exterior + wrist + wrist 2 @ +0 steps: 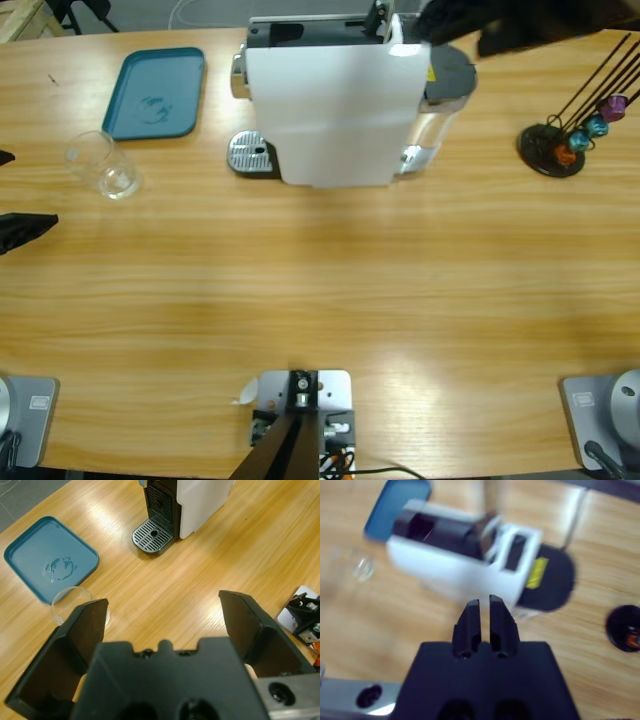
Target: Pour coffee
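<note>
Left gripper (pixel 162 625) hangs above the bare wooden table (pixel 330 290) with its jaws spread wide and nothing between them; past it lie the clear glass (pixel 75 602), the teal tray (pixel 50 557) and the white coffee machine (pixel 192 502) with its round drip grate (pixel 152 535). Right gripper (pixel 484 615) hovers over the machine's top with its jaws nearly together, holding nothing. From above, the glass (pixel 103 165) stands near the table's left edge, just beside the tray (pixel 155 93) and left of the machine (pixel 335 100). Coffee cannot be made out; the glass looks empty, though its bottom is hard to read. A capsule rack (pixel 560 145) stands far right.
</note>
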### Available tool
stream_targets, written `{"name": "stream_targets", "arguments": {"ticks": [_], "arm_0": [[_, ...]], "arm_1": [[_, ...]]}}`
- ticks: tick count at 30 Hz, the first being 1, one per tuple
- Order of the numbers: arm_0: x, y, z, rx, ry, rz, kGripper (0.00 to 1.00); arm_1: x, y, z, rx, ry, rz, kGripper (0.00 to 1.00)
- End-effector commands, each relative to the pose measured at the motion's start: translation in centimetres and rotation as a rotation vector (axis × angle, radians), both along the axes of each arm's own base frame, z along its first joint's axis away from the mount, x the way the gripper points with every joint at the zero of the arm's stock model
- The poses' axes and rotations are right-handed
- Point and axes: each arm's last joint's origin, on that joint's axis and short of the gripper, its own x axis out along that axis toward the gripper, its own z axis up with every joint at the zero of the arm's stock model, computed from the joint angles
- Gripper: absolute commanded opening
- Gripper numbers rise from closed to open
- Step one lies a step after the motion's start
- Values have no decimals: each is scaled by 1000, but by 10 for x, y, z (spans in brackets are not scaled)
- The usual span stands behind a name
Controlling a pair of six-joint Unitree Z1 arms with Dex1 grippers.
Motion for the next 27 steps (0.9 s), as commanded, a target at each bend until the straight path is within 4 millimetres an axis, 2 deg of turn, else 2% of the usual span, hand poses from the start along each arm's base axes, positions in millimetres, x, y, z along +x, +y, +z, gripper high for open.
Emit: {"name": "stream_targets", "arguments": {"ticks": [1,4,6,10,14,22,27], "arm_0": [[-4,5,-12,34,23,0,965],[-9,9,-11,21,17,-4,959],[-11,11,-10,16,12,-4,959],[-13,14,-16,23,20,-4,959],[-16,16,-18,20,18,-2,959],[-16,17,-15,22,20,4,959],[-16,17,-15,22,22,5,959]], "arm_1": [[63,14,4,160,-81,-333,0],[86,29,1,302,-52,-391,0],[91,36,-4,415,3,-432,0],[87,45,2,565,47,-419,0],[74,62,4,613,75,-368,0],[84,117,-55,556,166,-320,0],[92,142,-100,480,234,-279,0]]}}
